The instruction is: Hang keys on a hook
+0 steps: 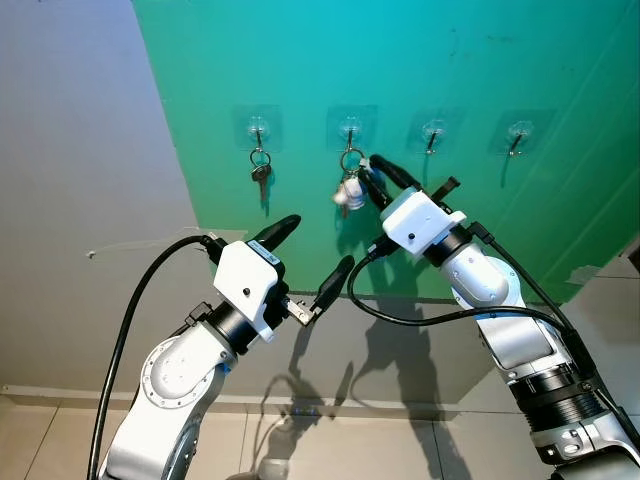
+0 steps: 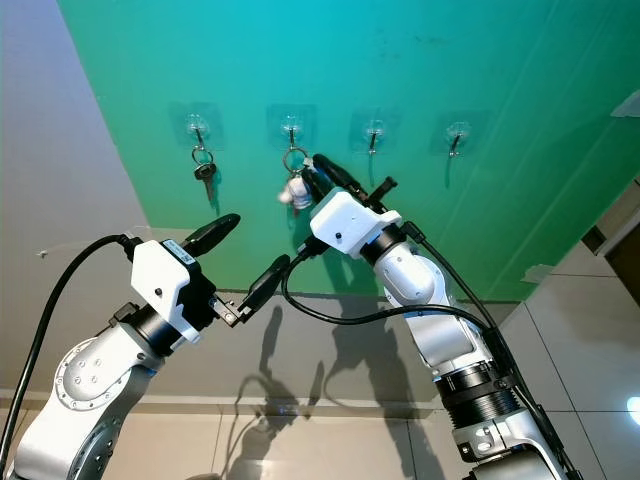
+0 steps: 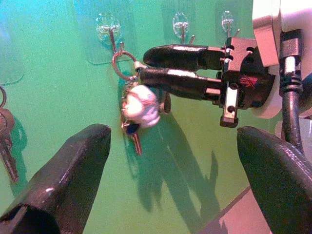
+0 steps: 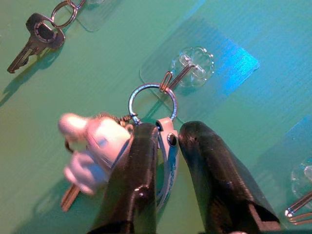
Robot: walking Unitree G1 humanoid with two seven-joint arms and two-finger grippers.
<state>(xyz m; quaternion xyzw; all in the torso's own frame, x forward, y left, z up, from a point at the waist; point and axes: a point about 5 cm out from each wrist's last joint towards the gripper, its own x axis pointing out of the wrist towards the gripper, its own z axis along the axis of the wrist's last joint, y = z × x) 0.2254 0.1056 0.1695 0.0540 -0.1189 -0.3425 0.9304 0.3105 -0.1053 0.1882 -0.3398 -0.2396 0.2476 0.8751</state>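
Now R gripper (image 4: 163, 146) pinches keys (image 4: 97, 151) at hook (image 4: 187, 70).

No legible text, brand, number or sign found in any view. The green wall panel (image 1: 420, 60), the clear hook pads (image 1: 350, 127) and the keys (image 4: 36, 41) carry no readable marking. The right gripper body (image 3: 243, 80) bears a small red mark, too blurred to make out as letters. The white arm housings (image 1: 250, 280) show no readable label.
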